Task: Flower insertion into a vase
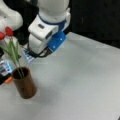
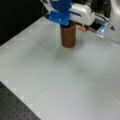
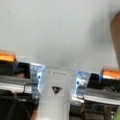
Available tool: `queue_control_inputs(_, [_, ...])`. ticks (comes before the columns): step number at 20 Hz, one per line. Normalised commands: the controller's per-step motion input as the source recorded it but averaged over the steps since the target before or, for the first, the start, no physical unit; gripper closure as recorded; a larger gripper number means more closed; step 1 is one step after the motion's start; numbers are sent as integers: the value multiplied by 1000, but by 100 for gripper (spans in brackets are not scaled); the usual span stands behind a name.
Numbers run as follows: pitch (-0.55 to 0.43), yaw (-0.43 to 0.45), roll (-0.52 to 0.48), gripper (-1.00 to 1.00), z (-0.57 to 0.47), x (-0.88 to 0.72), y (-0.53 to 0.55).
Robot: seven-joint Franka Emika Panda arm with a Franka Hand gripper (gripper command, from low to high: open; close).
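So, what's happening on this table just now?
A Franka arm is working at putting flowers into a vase. In a front view the brown vase stands upright on the white table, with red-headed flowers on green stems already standing in its mouth. The gripper sits just above and beside the vase, near the stems. The wrist view shows only the vase's edge.

flowers point(image 1: 11, 48) stand in the vase point(image 1: 25, 85) on the table point(image 1: 82, 82)
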Motion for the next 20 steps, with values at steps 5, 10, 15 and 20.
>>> queue_control_inputs(5, [-483,24,-63,-100,-247,16,379])
queue_control_inputs(10, [-296,-45,63,-100,-203,63,116])
queue_control_inputs(15, [-131,-163,103,-100,-92,58,83])
queue_control_inputs(20, [-63,-167,57,-100,-62,76,182])
